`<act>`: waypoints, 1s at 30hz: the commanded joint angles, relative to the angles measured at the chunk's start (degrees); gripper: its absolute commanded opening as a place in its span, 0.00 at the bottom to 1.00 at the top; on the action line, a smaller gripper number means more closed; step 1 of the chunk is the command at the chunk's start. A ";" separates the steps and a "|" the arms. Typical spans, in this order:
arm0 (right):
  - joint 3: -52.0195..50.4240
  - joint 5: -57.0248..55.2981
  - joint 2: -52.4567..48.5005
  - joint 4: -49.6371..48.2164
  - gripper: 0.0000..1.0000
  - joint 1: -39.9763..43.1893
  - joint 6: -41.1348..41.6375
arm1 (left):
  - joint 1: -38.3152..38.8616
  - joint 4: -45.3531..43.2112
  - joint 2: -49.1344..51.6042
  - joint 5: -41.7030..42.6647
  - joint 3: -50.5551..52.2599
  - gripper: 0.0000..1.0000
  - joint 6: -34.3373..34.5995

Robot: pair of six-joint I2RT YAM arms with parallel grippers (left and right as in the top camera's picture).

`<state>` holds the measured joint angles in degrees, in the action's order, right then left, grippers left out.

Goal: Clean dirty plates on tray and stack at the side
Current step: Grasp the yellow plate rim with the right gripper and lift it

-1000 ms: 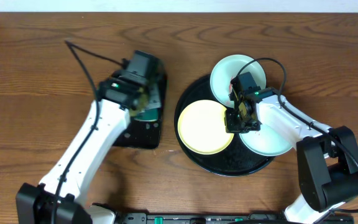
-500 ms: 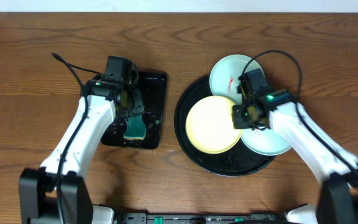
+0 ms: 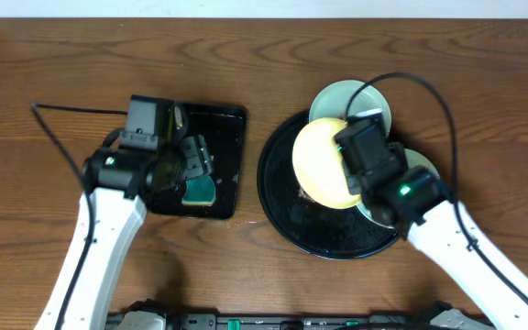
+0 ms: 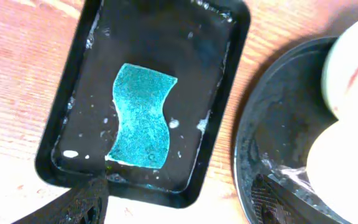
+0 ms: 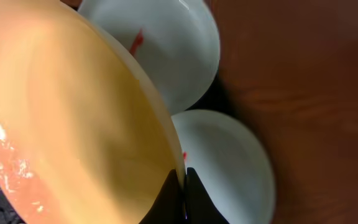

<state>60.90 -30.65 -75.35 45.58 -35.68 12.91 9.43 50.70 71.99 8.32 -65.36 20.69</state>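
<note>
Rim of the pale yellow round plastic plate (image 3: 317, 165) is clamped by the right pincer (image 5: 183, 186); the left pincer (image 4: 178, 186) is held apart above a wavy teal sponge (image 4: 140, 118).

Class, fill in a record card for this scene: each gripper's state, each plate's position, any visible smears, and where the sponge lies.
Left gripper: open, empty, above the rectangular tray
Right gripper: shut on the rim of the yellow plate
Yellow plate: tilted, over the round tray
Back mint plate: at the round tray's far edge, red smear
Right mint plate: at the round tray's right side
Sponge: flat in the rectangular tray
</note>
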 commanded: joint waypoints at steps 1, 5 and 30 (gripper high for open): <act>0.13 -12.90 0.57 0.52 0.01 -5.31 -1.42 | -0.26 1.20 -2.38 0.24 -1.36 0.74 -0.74; 0.13 -19.69 0.57 1.03 0.01 -10.86 -1.44 | -0.26 2.25 -2.80 0.24 -1.36 0.81 -0.74; 0.13 -30.86 0.57 1.11 0.01 -23.85 -7.50 | -0.24 2.23 -2.71 0.24 -1.36 0.83 -0.74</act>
<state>60.90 -58.81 -75.35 46.83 -58.46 6.15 9.43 52.66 69.32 8.67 -65.36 20.67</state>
